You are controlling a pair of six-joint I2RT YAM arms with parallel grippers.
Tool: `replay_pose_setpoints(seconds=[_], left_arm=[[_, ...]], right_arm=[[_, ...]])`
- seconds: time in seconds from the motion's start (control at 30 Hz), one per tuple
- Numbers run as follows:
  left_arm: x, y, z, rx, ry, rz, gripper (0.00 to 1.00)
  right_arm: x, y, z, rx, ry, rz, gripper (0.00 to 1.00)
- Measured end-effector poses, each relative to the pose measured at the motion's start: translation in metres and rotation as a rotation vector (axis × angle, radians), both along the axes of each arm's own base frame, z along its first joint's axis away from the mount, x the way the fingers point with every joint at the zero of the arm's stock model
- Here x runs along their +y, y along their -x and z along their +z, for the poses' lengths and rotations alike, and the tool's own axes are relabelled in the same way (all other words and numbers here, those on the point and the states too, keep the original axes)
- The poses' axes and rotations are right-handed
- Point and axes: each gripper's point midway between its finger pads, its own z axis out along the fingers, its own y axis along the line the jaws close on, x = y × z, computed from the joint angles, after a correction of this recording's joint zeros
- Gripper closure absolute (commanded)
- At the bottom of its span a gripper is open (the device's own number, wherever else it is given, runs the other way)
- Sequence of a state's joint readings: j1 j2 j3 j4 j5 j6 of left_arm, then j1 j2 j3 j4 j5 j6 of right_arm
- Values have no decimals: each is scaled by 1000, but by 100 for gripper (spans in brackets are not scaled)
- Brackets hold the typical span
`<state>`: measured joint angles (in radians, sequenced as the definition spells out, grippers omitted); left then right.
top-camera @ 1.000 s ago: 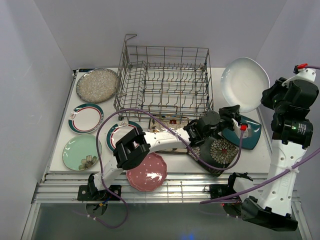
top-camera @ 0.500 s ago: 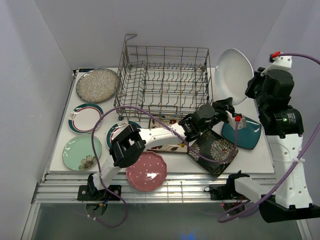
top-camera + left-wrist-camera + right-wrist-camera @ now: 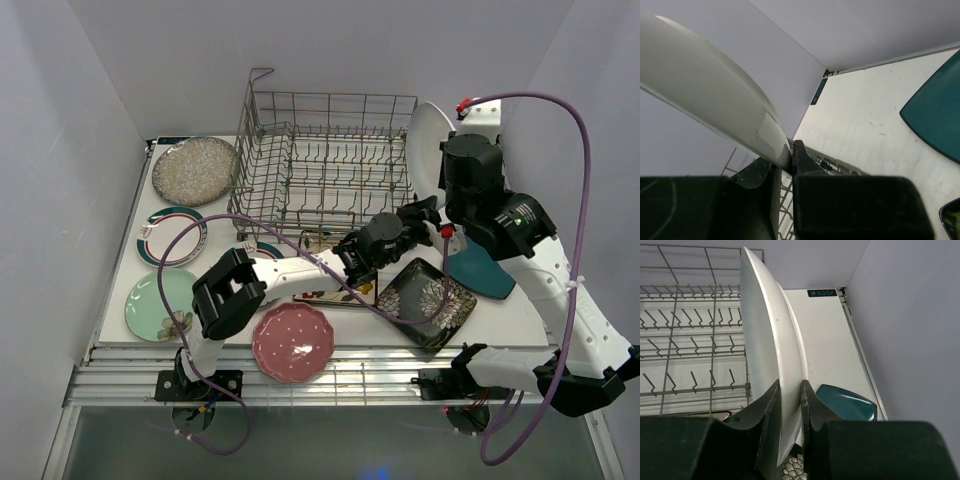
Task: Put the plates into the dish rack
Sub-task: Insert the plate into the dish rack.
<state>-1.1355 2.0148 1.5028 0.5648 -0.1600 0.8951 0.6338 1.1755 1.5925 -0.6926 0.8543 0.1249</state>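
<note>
Plates lie spread over the white counter (image 3: 860,115), and one of them, a white oval plate (image 3: 424,140), is up in the air on its edge at the right end of the large grey wire dish rack (image 3: 330,160). From these views I cannot tell whether it is inside the end wall or just outside it.

The right arm's fingers (image 3: 767,407) are pinched on the plate's rim from the near side. The left arm reaches across the counter, and its fingers (image 3: 802,157) are clamped on the plate's lower edge.

The rack's tines hold nothing.

On the counter:
- Left of the rack are a speckled silver round plate (image 3: 194,170), a teal-rimmed white plate (image 3: 171,236) and a pale green plate (image 3: 160,303).
- At the front edge is a pink scalloped plate (image 3: 293,343).
- Right of it is a black floral square plate (image 3: 427,300), near a dark teal plate (image 3: 480,270) that is partly hidden by the right arm.
</note>
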Motion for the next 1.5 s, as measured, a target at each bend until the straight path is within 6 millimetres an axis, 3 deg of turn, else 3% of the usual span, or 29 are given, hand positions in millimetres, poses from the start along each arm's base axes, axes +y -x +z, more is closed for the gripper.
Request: replay_pose_setpoints(seconds=[0.23,0.6,0.83,1.23,1.5], left_arm=[[33,3,-8,40,22,30,100],[55,-4,-26,104,41,16,100],[55,-6,-28,126,53,9,100],[28,-13,-25,116,93,-34,100],[24,-13,-32,134,94,-44,100]], right_arm=[[29,-8,-6,17,18,38,92],[50,-24,-25,58,30,61,92],[53,-29,-26,54,46,64,92],[38,-31,-21,31,123,-6,92],[33,-34,-29,36,138,-37,92]])
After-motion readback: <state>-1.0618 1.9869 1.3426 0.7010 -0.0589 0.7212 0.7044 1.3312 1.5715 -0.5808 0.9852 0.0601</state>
